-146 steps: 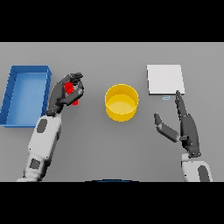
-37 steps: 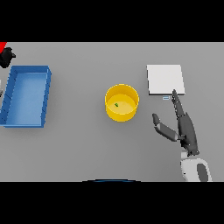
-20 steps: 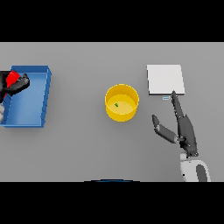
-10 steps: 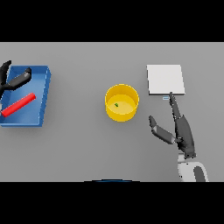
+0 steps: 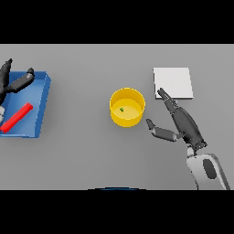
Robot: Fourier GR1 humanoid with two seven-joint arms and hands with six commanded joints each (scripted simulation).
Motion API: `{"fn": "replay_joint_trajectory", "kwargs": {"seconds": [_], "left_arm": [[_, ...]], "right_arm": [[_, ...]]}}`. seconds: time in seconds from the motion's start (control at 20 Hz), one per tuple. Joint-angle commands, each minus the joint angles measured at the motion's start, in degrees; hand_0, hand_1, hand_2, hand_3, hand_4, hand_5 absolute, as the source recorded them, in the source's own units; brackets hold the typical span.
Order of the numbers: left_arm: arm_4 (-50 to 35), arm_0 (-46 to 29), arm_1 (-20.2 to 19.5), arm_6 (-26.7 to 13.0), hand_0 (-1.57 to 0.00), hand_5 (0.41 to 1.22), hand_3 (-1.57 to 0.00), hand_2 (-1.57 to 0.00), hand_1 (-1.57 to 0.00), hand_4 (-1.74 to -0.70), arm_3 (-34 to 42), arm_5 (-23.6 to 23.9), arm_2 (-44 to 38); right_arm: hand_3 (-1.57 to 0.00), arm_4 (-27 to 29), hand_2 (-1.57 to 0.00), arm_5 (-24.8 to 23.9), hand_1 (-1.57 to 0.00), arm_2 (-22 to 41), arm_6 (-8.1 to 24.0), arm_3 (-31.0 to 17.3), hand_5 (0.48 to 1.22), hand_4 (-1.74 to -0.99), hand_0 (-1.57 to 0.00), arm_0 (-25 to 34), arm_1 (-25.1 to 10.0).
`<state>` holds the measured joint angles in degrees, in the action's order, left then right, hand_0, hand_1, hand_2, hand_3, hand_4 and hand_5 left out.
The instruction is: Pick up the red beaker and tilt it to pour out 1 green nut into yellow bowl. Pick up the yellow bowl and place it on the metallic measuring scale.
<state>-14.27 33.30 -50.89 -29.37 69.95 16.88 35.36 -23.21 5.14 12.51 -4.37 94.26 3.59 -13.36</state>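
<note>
Now yellow bowl (image 5: 127, 107) just left of open right hand (image 5: 183, 124) fingertips.

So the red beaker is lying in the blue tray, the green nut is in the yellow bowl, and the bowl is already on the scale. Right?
Not quite. The head view shows the yellow bowl on the grey table, left of the scale and apart from it. The rest holds: the red beaker lies in the blue tray, and the green nut is in the bowl.
</note>
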Motion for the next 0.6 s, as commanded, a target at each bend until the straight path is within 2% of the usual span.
{"fn": "replay_joint_trajectory", "kwargs": {"seconds": [0.0, 0.1, 0.25, 0.3, 0.35, 0.45, 0.55], "left_arm": [[0.21, 0.09, 0.37, -0.15, -0.01, 0.709, -0.01, -0.01, -0.01, -0.79, -0.02, 0.3, 0.24], [0.06, -0.29, 0.37, 0.3, 0.0, 0.709, 0.0, 0.0, 0.0, -0.79, 0.11, 0.13, 0.31], [0.09, 0.26, 0.08, -0.64, 0.0, 0.712, 0.0, 0.0, 0.0, -0.79, -0.32, 0.09, 0.15], [-0.05, 0.31, -0.09, -0.76, 0.0, 0.716, 0.0, 0.0, 0.0, -0.79, 0.11, 0.13, 0.05], [0.09, 0.62, 0.14, -0.59, 0.0, 0.719, 0.0, 0.0, 0.0, -0.79, -0.1, 0.13, 0.1], [-0.18, 0.53, 0.09, -0.29, 0.0, 0.722, 0.0, 0.0, 0.0, -0.8, -0.09, -0.37, 0.16], [0.11, 0.76, 0.3, -0.97, 0.0, 0.723, 0.0, 0.0, 0.0, -0.8, 0.1, -0.41, 0.63]], "right_arm": [[0.0, -2.08, 0.0, 0.95, 0.0, 1.06, 1.58, -0.73, 0.691, -1.268, 0.0, 2.01, -1.27], [0.0, -6.7, 0.0, 2.72, 0.0, 3.55, 2.15, -1.83, 0.677, -1.282, 0.0, 5.31, -4.34], [0.0, -12.31, 0.0, 6.25, 0.0, 7.59, 0.19, -3.96, 0.668, -1.276, 0.0, 10.89, -8.56], [0.0, -13.81, 0.0, 6.98, 0.0, 8.83, 0.24, -4.72, 0.666, -1.276, 0.0, 12.46, -8.96], [0.0, -14.9, 0.0, 7.92, 0.0, 10.25, -1.26, -5.43, 0.664, -1.27, 0.0, 13.5, -9.51], [0.0, -15.78, 0.0, 9.99, 0.0, 11.61, -0.71, -8.11, 0.658, -1.271, 0.0, 17.34, -9.32], [0.0, -16.44, 0.0, 11.36, 0.0, 12.92, -1.74, -10.33, 0.656, -1.274, 0.0, 20.07, -9.15]]}}
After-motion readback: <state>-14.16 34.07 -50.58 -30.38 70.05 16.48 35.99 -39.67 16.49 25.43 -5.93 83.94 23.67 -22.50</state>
